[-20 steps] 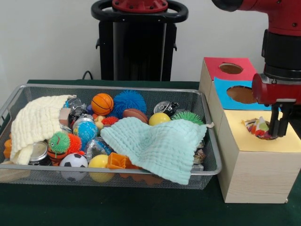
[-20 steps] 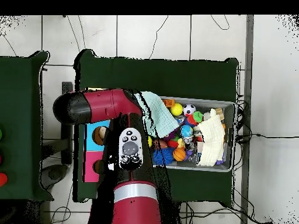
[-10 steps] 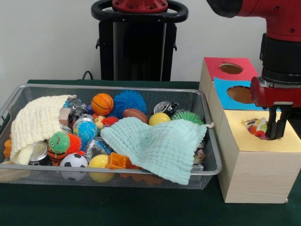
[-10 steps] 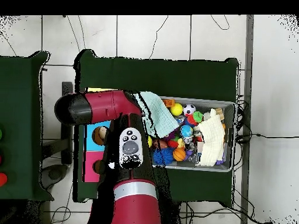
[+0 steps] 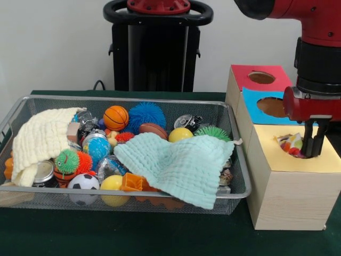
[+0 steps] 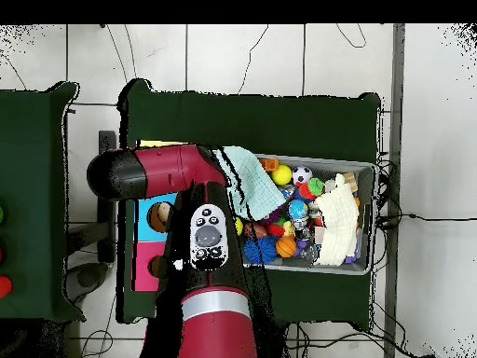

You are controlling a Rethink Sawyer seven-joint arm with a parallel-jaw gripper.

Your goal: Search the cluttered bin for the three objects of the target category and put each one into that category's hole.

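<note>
We see claw [image 5: 313, 143] over yellow-topped box [image 5: 290, 184], fingers shut, near table's right edge. Dotted cloth piece [image 5: 290, 144] sits in hole [image 5: 294, 146], bunched at rim; may snag, not drop through.

1. This is a robotics lab bench, not a home: a red and black arm [image 5: 319, 58] on a black pedestal [image 5: 157, 45] reaches down over the table, ending in the gripper [image 5: 312, 153].
2. Just beside the gripper stand three purpose-made wooden boxes with coloured tops and cut holes: yellow [image 5: 298, 176] under it, blue [image 5: 269, 106] and red [image 5: 258, 79] behind.
3. Well to the gripper's side, a wire bin [image 5: 122, 197] holds a jumble of test props: balls, cloths, cans.
4. A dark green cloth [image 5: 133, 234] covers the table; behind is a plain white wall [image 5: 53, 42].
5. From overhead, loose cables [image 6: 224, 56] trail over a tiled floor [image 6: 289, 56] around the rig.
</note>
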